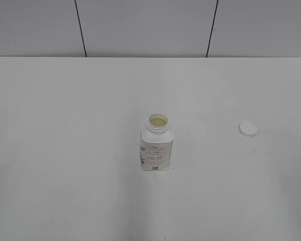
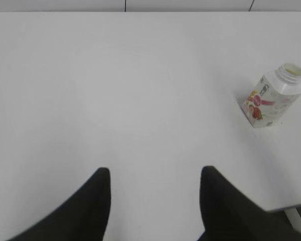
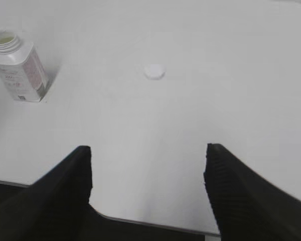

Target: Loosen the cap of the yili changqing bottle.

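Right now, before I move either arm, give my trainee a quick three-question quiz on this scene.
1. True or false: the cap sits screwed on the bottle.
2. The bottle is: A) upright, B) on its side, C) held.
3. Fill in: both tools, left and right, stand ____ and hold nothing.

Key: 1 false, it lies on the table apart from the bottle; 2 A; 3 open.

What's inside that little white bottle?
Through the open neck of the bottle a pale yellowish surface shows. The opaque walls hide anything lower. Its cap lies apart on the table.
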